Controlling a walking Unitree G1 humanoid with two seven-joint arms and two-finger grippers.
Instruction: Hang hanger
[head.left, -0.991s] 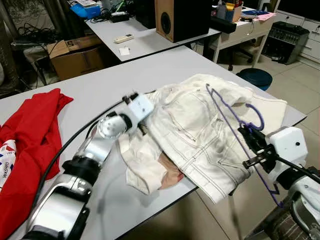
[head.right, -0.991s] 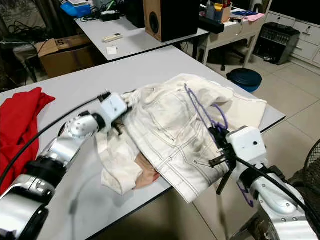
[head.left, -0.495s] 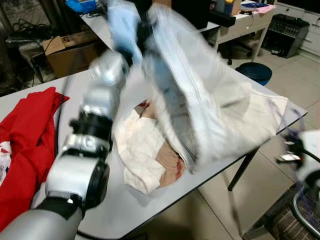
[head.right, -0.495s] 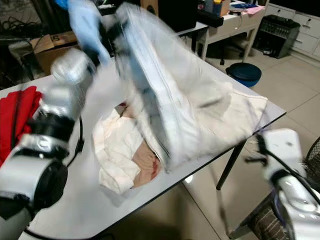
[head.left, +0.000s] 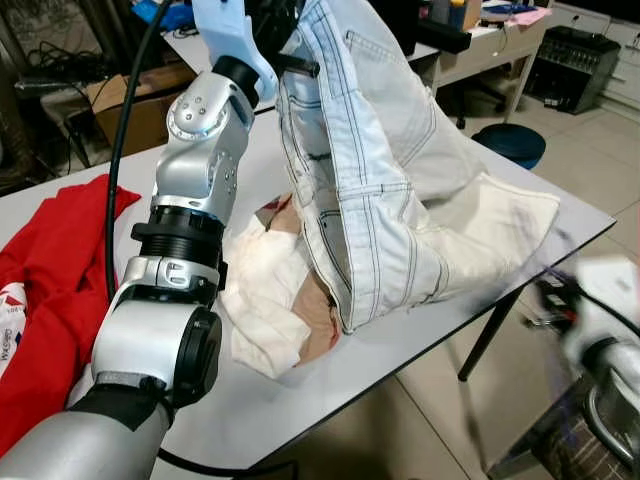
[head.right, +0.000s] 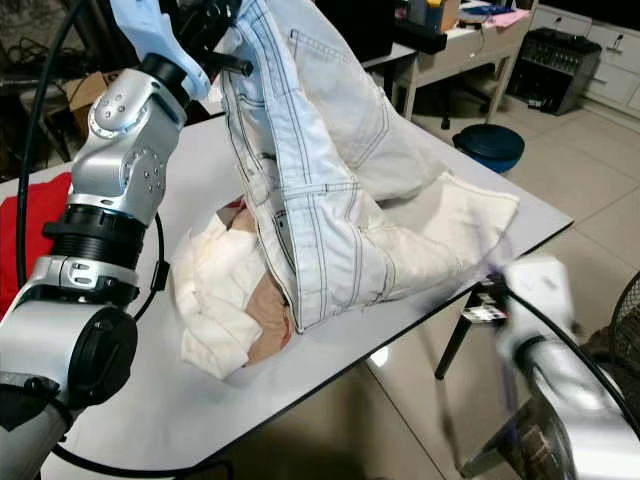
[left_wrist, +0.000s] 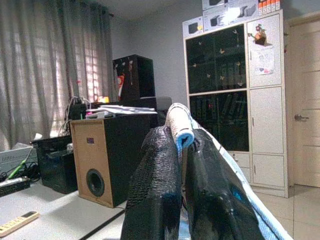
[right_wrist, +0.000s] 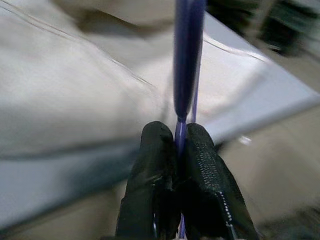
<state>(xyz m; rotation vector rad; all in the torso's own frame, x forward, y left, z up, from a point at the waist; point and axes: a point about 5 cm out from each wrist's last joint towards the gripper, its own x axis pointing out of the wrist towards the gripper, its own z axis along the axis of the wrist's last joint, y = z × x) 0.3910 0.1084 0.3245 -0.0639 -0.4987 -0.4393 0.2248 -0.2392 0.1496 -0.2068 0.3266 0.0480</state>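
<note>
My left gripper (head.left: 296, 60) is raised high over the grey table (head.left: 420, 345), shut on the top edge of a white denim garment (head.left: 370, 170). The garment hangs from it, and its lower part still lies on the table. In the left wrist view the fingers (left_wrist: 157, 170) pinch a folded white hem (left_wrist: 181, 125). My right gripper (head.left: 547, 305), blurred, is low beyond the table's right edge. In the right wrist view its fingers (right_wrist: 152, 170) are shut on the thin purple hanger (right_wrist: 187, 60).
A cream cloth pile (head.left: 265, 300) lies under the lifted garment. A red garment (head.left: 60, 260) covers the table's left side. Behind stand a second table with a black speaker (left_wrist: 97, 165), a cardboard box (head.left: 130, 100) and a dark blue bin (head.left: 510, 145).
My left arm has swung up, lifting the white garment off the table. My right arm with the hanger has pulled away from the garment, down past the table's right edge.
</note>
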